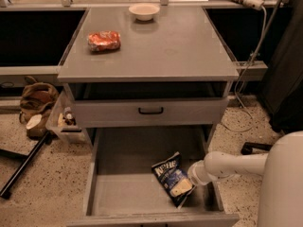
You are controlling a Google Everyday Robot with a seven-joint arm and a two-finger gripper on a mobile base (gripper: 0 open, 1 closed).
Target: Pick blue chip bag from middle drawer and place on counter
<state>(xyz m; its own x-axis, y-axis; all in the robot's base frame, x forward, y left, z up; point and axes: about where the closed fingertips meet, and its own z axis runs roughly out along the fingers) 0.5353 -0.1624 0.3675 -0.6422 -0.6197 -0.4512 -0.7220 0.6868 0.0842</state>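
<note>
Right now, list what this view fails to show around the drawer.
Camera view only:
- The gripper, at the blue chip bag's right edge: its hold is masked by the white wrist.
- The middle drawer: front cut off by the bottom edge.
- Recess under the counter: too dark to read.

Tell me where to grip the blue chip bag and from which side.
Probably take the blue chip bag by its lower right edge, coming from the picture's right, where the gripper is. The bag lies tilted on the middle drawer floor, with that edge toward the arm.
</note>
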